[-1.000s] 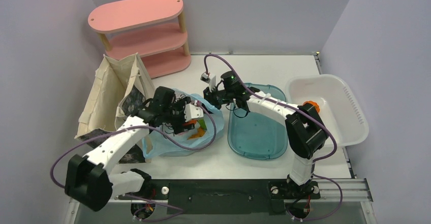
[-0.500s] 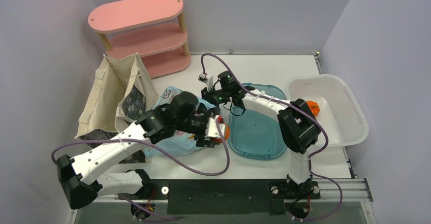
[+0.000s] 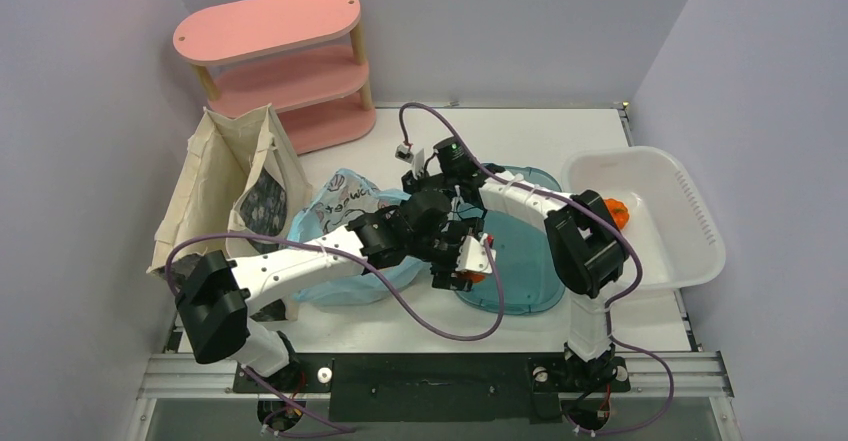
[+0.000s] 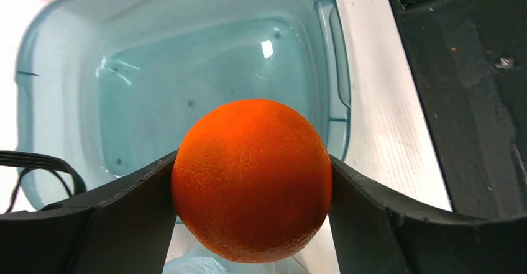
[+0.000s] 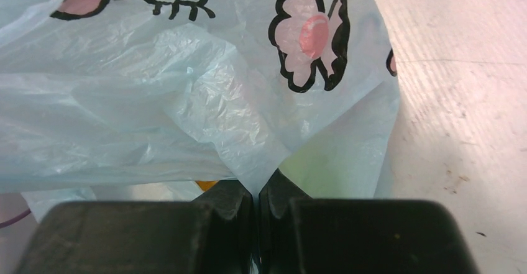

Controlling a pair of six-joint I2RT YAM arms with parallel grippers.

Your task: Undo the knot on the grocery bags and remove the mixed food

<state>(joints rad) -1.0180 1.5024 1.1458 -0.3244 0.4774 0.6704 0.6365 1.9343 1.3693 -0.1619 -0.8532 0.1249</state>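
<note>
Left fingers (image 4: 127,215) around orange fruit (image 4: 252,178)

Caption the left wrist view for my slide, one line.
The left gripper holds the round orange fruit between its jaws, with the teal tub just beyond.

Robotics lab test cell. A white table (image 3: 520,131) is boxed in by plain pale lilac wall panels (image 3: 80,111). A white and black left robot arm (image 3: 290,261) and a matching right robot arm (image 3: 575,251) are bolted to a black base plate (image 3: 430,386) beside a silver metal rail (image 3: 670,369), trailing purple cables (image 3: 455,337). Household props are set out: a pink three-tier wooden shelf (image 3: 270,23), a beige canvas tote (image 3: 215,181), a thin light blue plastic carrier bag (image 3: 345,201), a translucent teal plastic tub (image 3: 520,261) and a white plastic basin (image 3: 700,226).
</note>
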